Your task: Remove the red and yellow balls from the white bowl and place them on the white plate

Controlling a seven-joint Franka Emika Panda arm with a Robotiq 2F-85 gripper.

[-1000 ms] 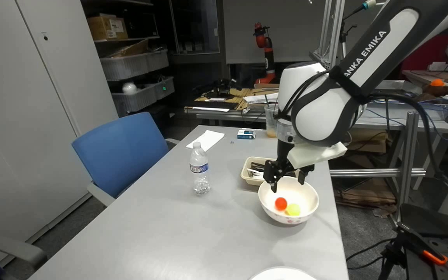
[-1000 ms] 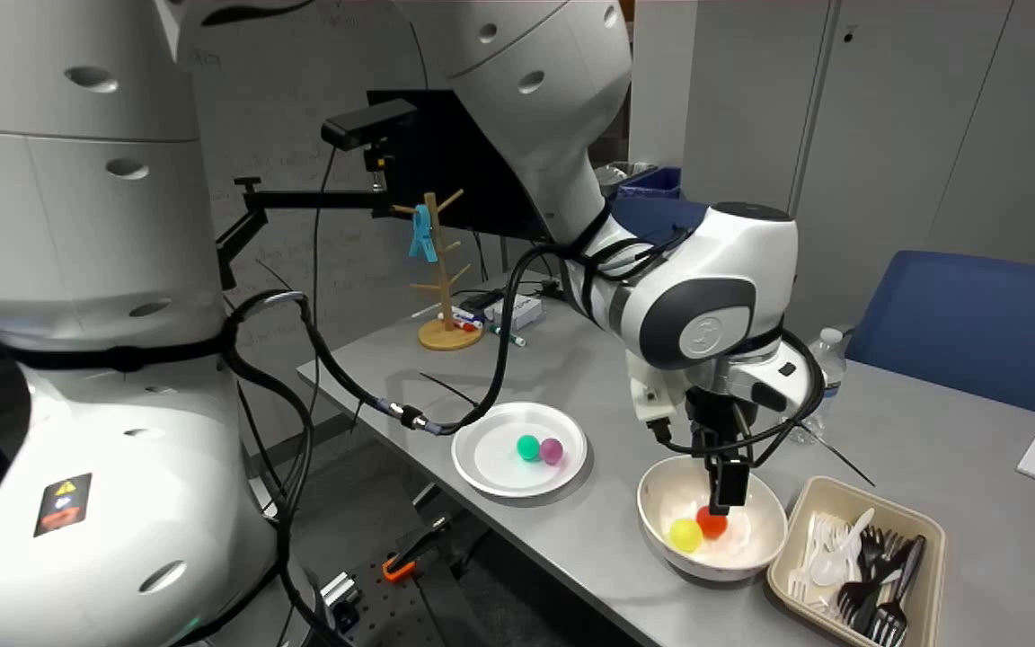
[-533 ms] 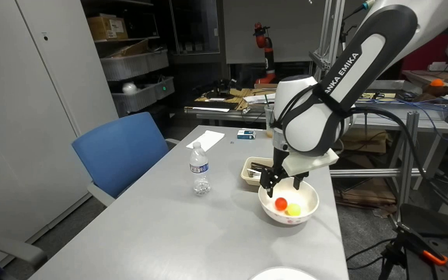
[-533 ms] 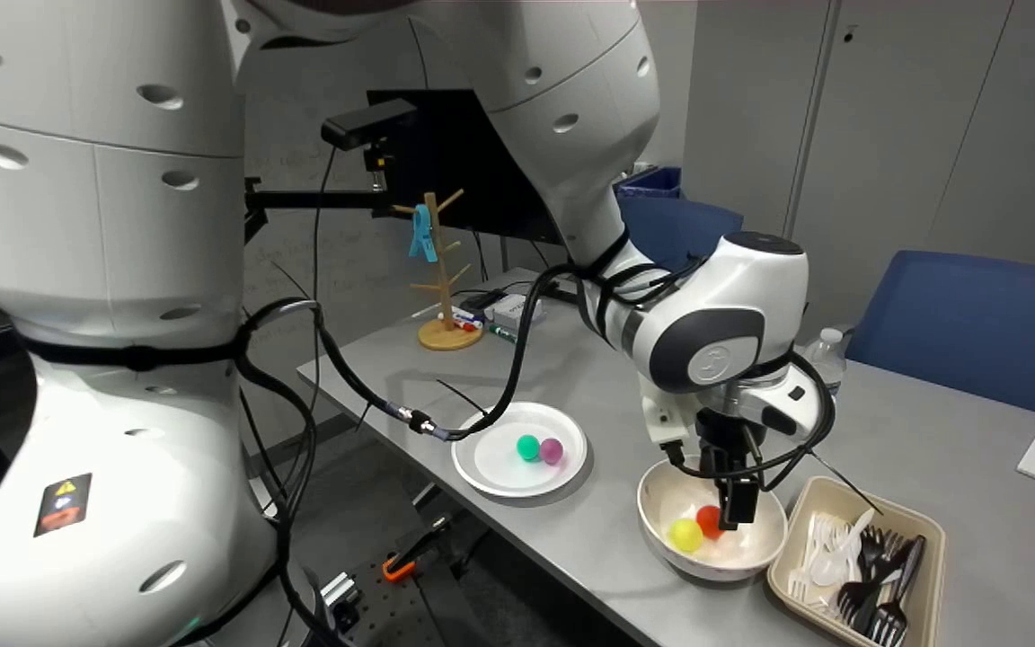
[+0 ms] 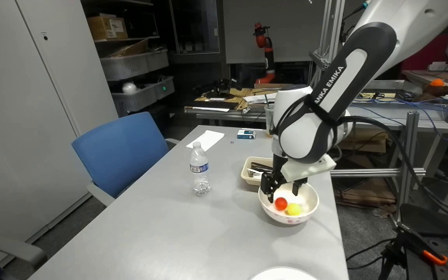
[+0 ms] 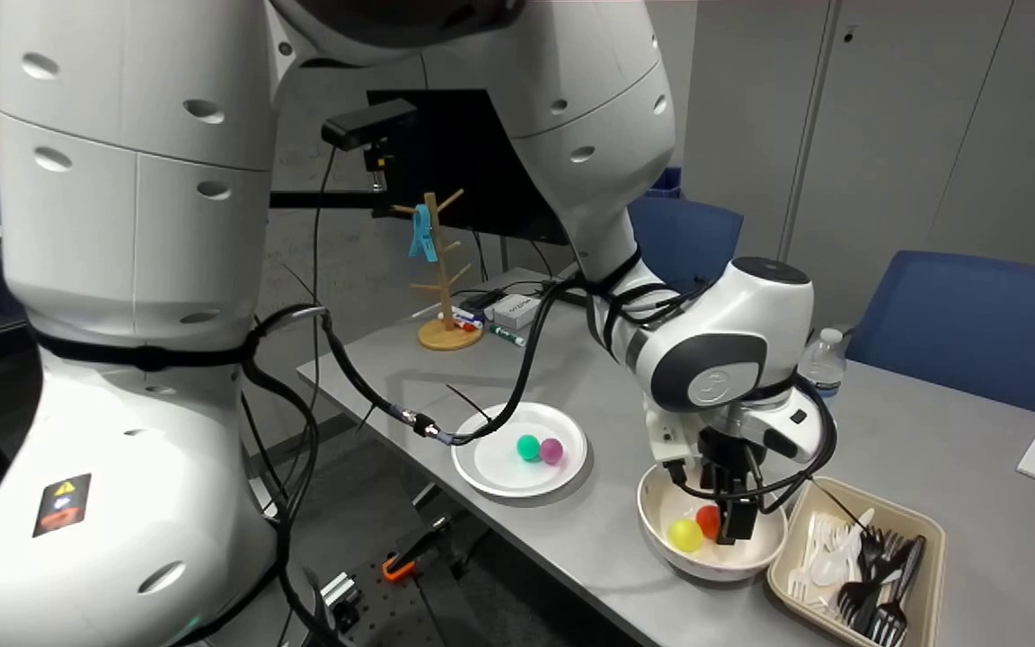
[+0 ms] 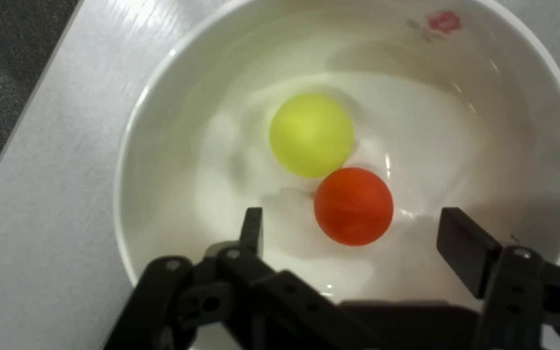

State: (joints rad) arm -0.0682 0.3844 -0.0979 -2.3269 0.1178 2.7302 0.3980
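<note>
Inside the white bowl (image 7: 158, 160) the yellow ball (image 7: 310, 135) and the red ball (image 7: 353, 206) lie on the bottom, side by side. My gripper (image 7: 350, 231) points down into the bowl with its jaws wide apart. Seen from the wrist, the red ball sits between the two fingers, a gap showing on either side; the yellow ball is beyond the fingertips. A dark finger (image 6: 733, 526) partly covers the red ball in an exterior view. The white plate (image 6: 482, 460) carries a green ball (image 6: 527, 447) and a purple ball (image 6: 551, 451).
A beige tray of plastic cutlery (image 6: 931, 575) stands close beside the bowl. Farther off are a water bottle (image 5: 200, 171) and a wooden peg stand (image 6: 446, 335). The table edge (image 7: 22, 112) runs near the bowl. A loose cable (image 6: 517, 386) hangs from the arm above the plate.
The arm has come down, bringing the gripper from above the bowl's rim to lower inside it, nearer the red ball. Bowl, balls and plate stay where they were.
</note>
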